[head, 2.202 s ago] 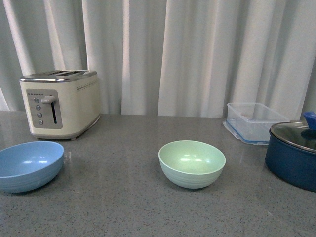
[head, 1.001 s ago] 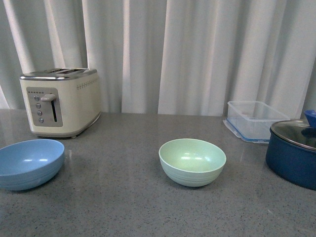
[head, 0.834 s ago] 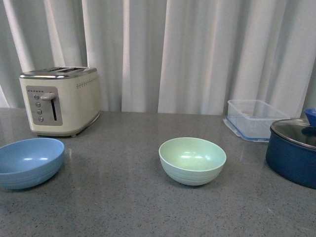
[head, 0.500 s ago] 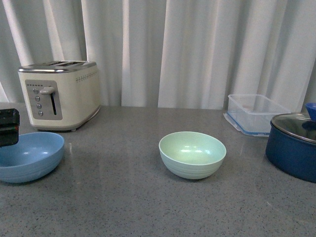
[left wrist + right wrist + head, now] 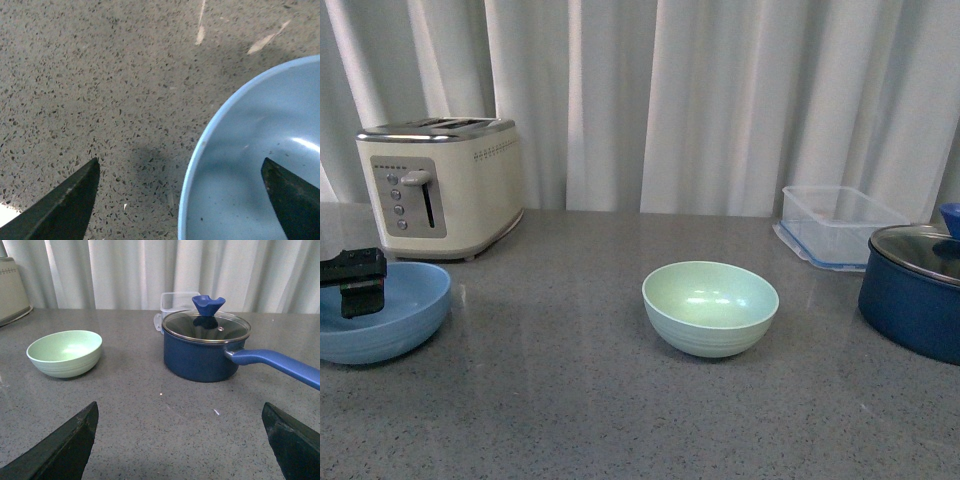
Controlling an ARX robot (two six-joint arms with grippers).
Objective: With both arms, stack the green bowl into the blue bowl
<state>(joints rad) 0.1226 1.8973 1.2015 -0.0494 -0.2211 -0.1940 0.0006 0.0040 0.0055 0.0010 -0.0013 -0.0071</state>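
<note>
The left tool (image 5: pixel 179 167) hangs wide open and empty astride the blue bowl's (image 5: pixel 395 320) rim at the table's (image 5: pixel 570 400) left, so I'd say it should sink straight down before pinching, the green bowl (image 5: pixel 710 308) sitting mid-table.

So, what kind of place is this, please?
Probably a kitchen counter, or a staged copy of one: a cream toaster and a navy pot with a glass lid stand on a grey speckled countertop, with white curtains behind.

On the grey table (image 5: pixel 570 400): toaster (image 5: pixel 440 185) far left, blue bowl (image 5: pixel 405 318) near left, green bowl (image 5: pixel 710 305) middle, box (image 5: pixel 840 230) and pot (image 5: pixel 912 312) right.
</note>
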